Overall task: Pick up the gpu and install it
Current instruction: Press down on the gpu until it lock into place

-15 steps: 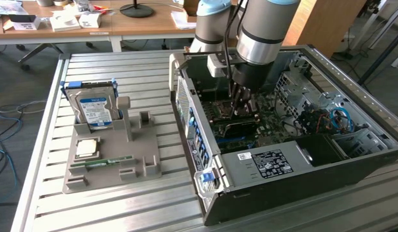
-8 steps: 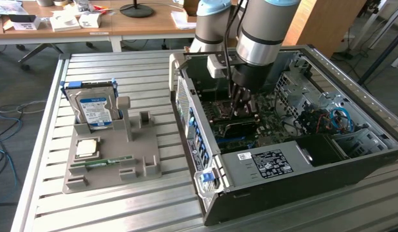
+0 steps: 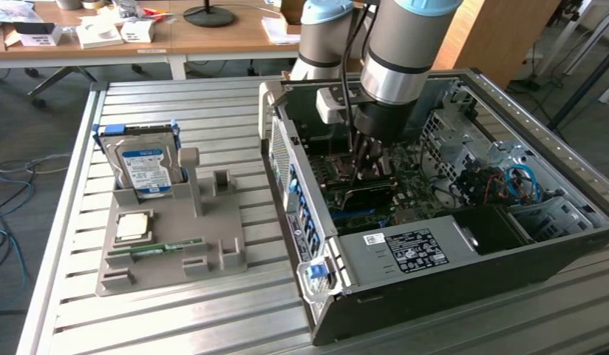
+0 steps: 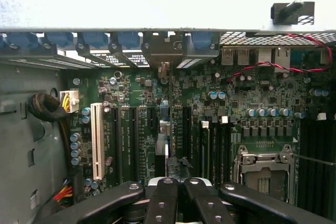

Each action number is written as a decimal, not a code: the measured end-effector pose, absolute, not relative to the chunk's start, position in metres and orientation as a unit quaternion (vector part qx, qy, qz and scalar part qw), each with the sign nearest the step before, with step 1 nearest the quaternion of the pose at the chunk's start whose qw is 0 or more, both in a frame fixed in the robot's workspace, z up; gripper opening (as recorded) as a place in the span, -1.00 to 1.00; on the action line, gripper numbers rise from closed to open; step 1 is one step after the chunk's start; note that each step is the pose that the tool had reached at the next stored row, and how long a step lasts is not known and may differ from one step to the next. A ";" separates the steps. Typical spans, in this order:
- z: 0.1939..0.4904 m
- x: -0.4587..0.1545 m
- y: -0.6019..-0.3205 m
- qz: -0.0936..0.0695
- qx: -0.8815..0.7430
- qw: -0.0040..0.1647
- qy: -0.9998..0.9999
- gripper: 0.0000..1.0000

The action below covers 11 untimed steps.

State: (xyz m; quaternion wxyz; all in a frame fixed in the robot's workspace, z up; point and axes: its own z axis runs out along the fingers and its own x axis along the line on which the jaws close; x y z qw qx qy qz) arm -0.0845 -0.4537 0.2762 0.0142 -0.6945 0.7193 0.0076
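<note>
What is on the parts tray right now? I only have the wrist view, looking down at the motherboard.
Observer: The hard drive stands upright in the grey tray, to the exterior view's left of the computer case.
Operator: Anything else on it?
Observer: A green memory stick stands on its long edge there, next to a square processor chip.
Operator: How is the arm placed?
Observer: The arm reaches straight down into the open case, with the gripper low over the motherboard.
</note>
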 end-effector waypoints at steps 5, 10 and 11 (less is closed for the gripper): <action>0.275 -0.084 -0.454 0.008 -0.695 0.014 0.719 -0.79; 0.274 -0.084 -0.454 0.008 -0.695 0.014 0.719 -0.79; 0.273 -0.084 -0.454 0.008 -0.695 0.015 0.719 -0.79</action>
